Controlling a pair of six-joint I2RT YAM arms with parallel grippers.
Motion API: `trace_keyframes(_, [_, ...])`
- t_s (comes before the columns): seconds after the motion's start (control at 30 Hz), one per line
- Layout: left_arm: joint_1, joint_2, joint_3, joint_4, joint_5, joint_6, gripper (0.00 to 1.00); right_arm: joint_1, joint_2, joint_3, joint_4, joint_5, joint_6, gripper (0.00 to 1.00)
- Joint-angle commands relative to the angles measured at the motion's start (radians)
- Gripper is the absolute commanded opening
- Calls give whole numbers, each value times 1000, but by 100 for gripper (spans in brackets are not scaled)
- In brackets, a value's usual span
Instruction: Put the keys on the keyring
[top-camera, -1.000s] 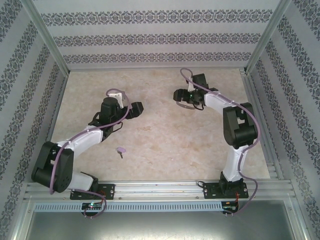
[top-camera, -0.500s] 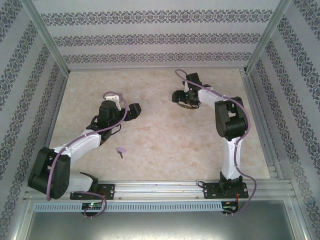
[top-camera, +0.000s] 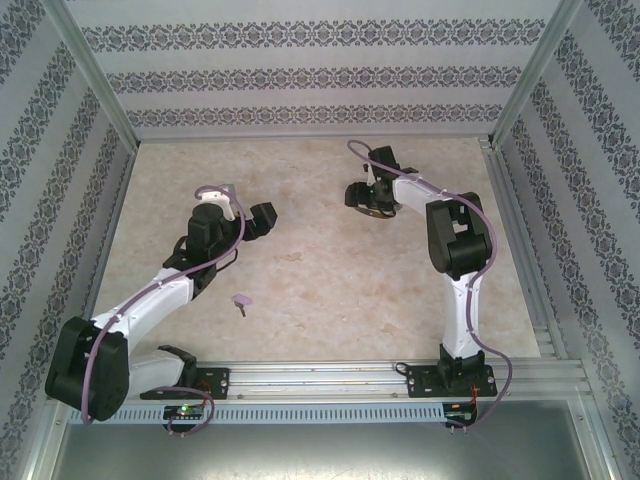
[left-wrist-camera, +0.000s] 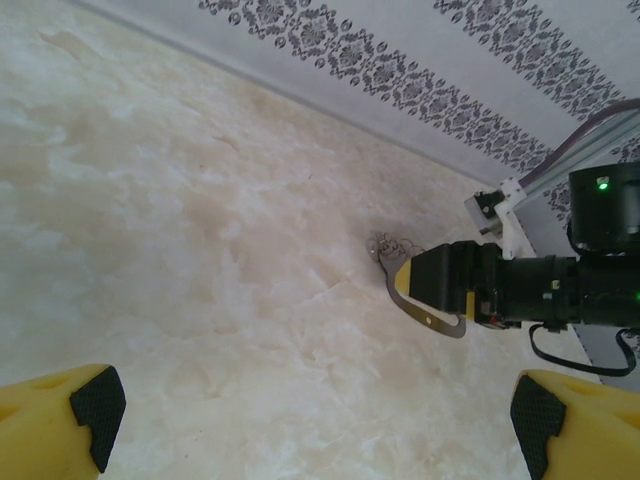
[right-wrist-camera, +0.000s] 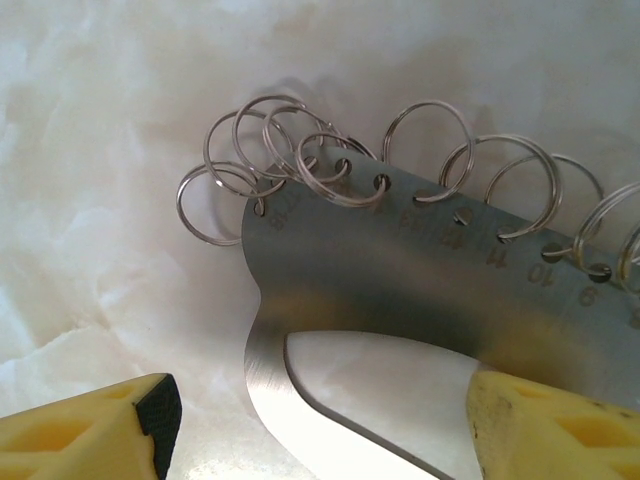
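The keyring (right-wrist-camera: 400, 250) is a grey metal loop with numbered holes along one edge, and several thin wire rings (right-wrist-camera: 300, 140) hang from them. It lies flat on the table at the back right (top-camera: 377, 211). My right gripper (right-wrist-camera: 320, 420) hangs just above it, open, with one yellow finger (right-wrist-camera: 90, 435) left of the loop and the other over its right side. One small lilac key (top-camera: 241, 300) lies on the table towards the front. My left gripper (top-camera: 262, 220) hovers wide open above bare table. In its wrist view the keyring (left-wrist-camera: 425, 312) shows under the right gripper (left-wrist-camera: 440, 283).
The marble-patterned table (top-camera: 320, 270) is enclosed by patterned walls (top-camera: 320, 70) with metal frame posts at the corners. An aluminium rail (top-camera: 320, 378) runs along the near edge, where both arm bases are bolted.
My right arm has stretched further out and brought its gripper down over the keyring, jaws narrowing a little. The left arm has swung slightly left and its gripper has risen a little. The key has not moved.
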Motion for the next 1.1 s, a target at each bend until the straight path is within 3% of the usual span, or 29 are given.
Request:
trace_keyframes(0.0, [-10, -29, -14, -17, -19, -6, 100, 49, -9, -72, -62, -32, 7, 74])
trace_keyframes(0.5, [-11, -119, -32, -62, -47, 0, 100, 188, -158, -291, -9, -30, 20, 71])
trace_keyframes(1.07, [-10, -238, -1, -132, -77, 31, 100, 558, -199, -400, 126, -82, 161, 70])
